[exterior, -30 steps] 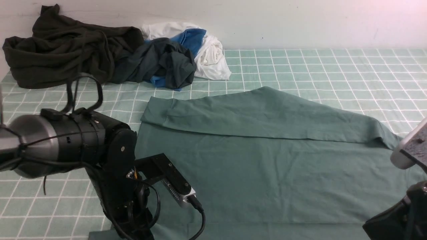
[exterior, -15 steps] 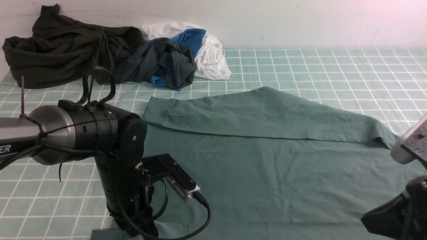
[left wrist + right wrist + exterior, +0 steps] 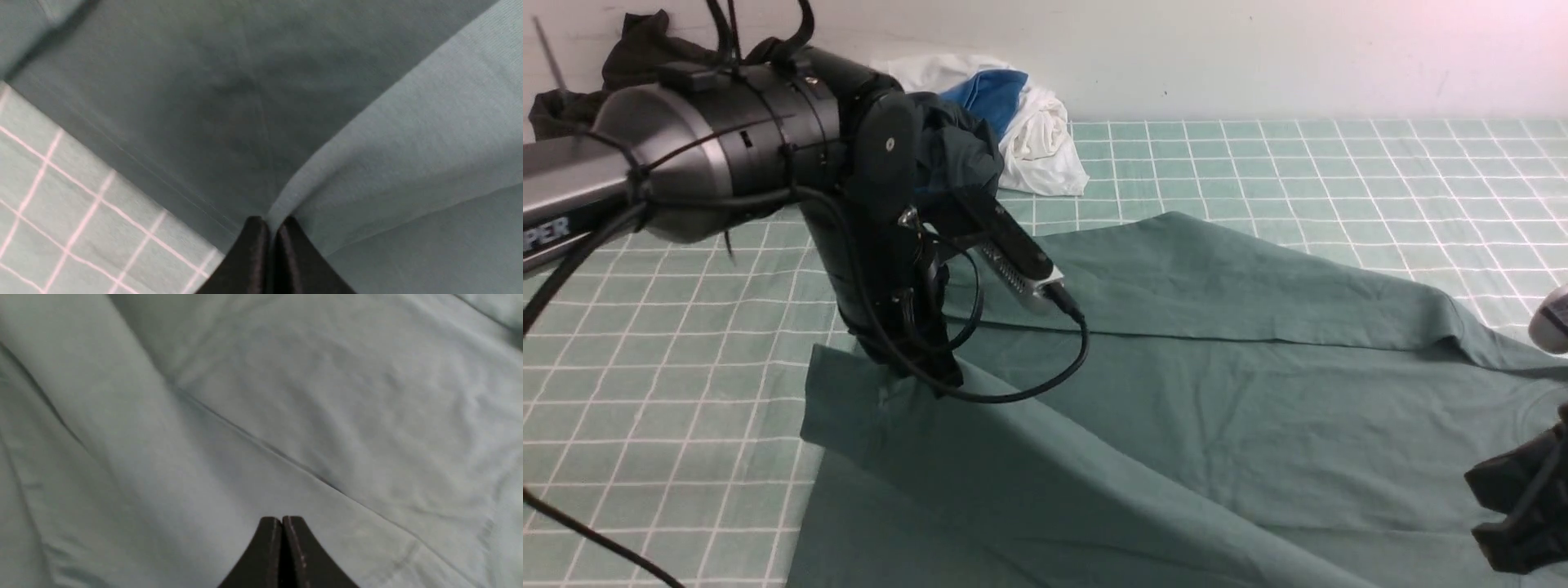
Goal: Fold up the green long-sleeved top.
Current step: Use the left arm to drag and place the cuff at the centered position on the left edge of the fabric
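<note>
The green long-sleeved top (image 3: 1176, 425) lies spread on the pale-green checked cloth (image 3: 1339, 171), with one sleeve folded across its far part. My left gripper (image 3: 935, 380) is shut on the top's near-left edge and holds it raised, so the fabric hangs in a ridge from the jaws. In the left wrist view the gripper (image 3: 272, 220) pinches a fold of the top (image 3: 408, 143). My right gripper (image 3: 1515, 523) sits low at the near right over the top. In the right wrist view it (image 3: 282, 518) is shut, with no fabric visibly between the jaws, above the top (image 3: 327, 396).
A very dark olive-black garment (image 3: 572, 106) lies at the far left, mostly behind my left arm. A dark slate-grey garment (image 3: 956, 155) and a white and blue garment (image 3: 1029, 122) are heaped by the back wall.
My left arm has risen and moved away from me with the top's near-left edge in its jaws, lifting that side off the cloth. The right gripper has shifted slightly up and right.
</note>
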`<state>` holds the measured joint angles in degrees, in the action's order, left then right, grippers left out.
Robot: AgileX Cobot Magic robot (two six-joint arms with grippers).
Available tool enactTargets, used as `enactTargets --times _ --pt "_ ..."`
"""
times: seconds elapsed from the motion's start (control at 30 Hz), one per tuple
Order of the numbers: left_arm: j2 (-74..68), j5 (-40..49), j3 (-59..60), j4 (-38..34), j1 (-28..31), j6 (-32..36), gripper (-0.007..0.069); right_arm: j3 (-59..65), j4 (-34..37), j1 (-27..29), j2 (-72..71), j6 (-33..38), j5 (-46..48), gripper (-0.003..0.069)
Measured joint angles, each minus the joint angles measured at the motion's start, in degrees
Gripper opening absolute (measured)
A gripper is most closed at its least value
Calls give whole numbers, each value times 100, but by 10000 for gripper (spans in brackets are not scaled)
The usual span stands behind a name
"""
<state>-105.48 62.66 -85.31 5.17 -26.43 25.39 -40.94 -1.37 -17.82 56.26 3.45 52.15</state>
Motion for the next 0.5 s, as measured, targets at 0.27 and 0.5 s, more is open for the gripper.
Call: enactTargets --times 0.27,0.5 --pt "-984 613 -1205 192 0 0 10 330 -1162 444 739 -1714 2 -14" --pt "-1101 661 -1349 186 0 2 10 455 -846 1467 1643 -1802 -562 54"
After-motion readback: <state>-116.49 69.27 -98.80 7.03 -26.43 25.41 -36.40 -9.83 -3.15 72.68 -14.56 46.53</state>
